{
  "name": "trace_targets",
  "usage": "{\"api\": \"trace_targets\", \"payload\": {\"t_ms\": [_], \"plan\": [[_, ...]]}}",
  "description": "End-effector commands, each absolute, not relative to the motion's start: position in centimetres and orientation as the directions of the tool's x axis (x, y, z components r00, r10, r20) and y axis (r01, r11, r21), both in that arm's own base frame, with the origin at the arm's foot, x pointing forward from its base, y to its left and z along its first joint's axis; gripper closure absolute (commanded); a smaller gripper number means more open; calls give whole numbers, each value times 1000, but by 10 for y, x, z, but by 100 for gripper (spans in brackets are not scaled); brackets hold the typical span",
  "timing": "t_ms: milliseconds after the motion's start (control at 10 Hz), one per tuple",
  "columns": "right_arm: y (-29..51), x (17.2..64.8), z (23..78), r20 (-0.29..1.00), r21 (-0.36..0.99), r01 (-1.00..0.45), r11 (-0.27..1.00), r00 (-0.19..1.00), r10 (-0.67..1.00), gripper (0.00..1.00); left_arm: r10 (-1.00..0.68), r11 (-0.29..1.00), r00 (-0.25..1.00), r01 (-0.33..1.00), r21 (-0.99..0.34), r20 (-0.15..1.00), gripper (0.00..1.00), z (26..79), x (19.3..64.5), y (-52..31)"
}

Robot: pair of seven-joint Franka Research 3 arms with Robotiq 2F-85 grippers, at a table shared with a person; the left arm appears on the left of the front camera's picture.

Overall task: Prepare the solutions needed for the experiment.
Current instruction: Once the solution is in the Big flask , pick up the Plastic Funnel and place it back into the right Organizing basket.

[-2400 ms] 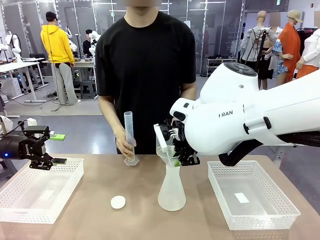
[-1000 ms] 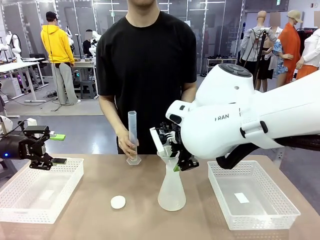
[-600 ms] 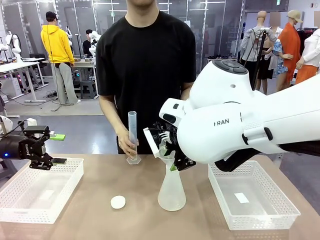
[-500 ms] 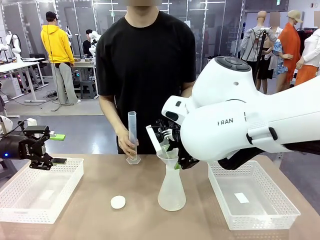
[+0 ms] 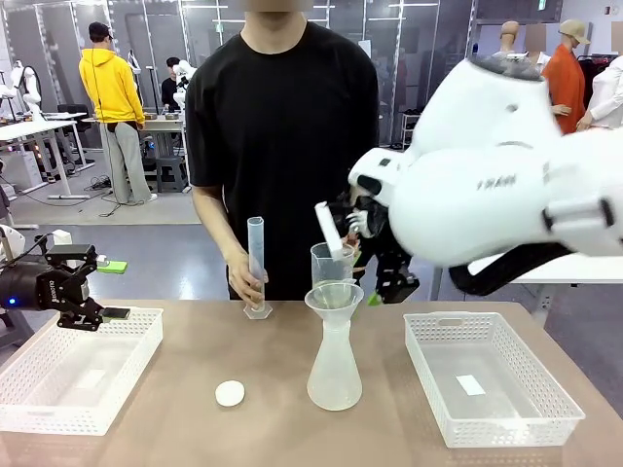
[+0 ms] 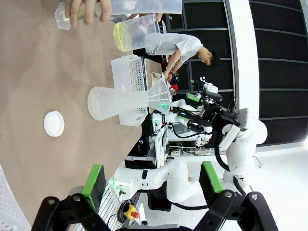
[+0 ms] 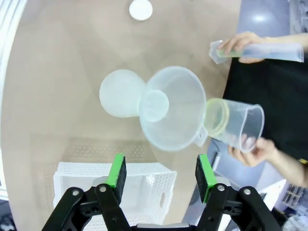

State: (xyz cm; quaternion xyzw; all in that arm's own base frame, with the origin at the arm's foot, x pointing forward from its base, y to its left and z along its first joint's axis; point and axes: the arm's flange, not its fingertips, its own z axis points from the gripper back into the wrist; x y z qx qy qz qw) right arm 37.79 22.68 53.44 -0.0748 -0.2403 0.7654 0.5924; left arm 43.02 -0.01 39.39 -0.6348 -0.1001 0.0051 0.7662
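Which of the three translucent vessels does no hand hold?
The conical flask, with the funnel in its neck, stands free; the person's hands grip the cylinder and the beaker.

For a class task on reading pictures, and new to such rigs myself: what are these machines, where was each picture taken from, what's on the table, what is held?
Two white robot arms share a table with a person. The front view looks across it from the robot's side; each wrist view looks along one arm's own fingers. The left gripper hangs open above the left basket's edge. The right gripper is open too, holding nothing, near a funnel that sits in a flask. The table also bears a white disc and a right basket. One hand of the person steadies a cylinder standing on the table; the other hand holds a beaker with a little yellow liquid.
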Motion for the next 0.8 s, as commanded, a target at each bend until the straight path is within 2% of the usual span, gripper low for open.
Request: {"api": "trace_targets", "payload": {"t_ms": [0, 300, 400, 500, 600, 700], "plan": [[195, 375, 550, 312, -399, -915, -63, -200, 929, 27, 143, 166, 976, 142, -976, 166, 0, 396, 432, -1], [148, 374, 546, 454, -288, -938, 193, 44, 890, 27, 143, 166, 976, 142, -976, 166, 0, 396, 432, -1], [141, 371, 542, 466, -247, -935, 255, 116, 877, 27, 143, 166, 976, 142, -976, 166, 0, 396, 432, -1], [137, 368, 538, 452, -214, -937, 277, 157, 878, 27, 143, 166, 976, 142, -976, 166, 0, 396, 432, -1], [139, 361, 536, 342, -276, -942, 191, 90, 935, 27, 143, 166, 976, 142, -976, 166, 0, 396, 432, -1], [132, 379, 541, 439, -251, -942, 220, 92, 894, 27, 143, 166, 976, 142, -976, 166, 0, 396, 432, -1]]}}
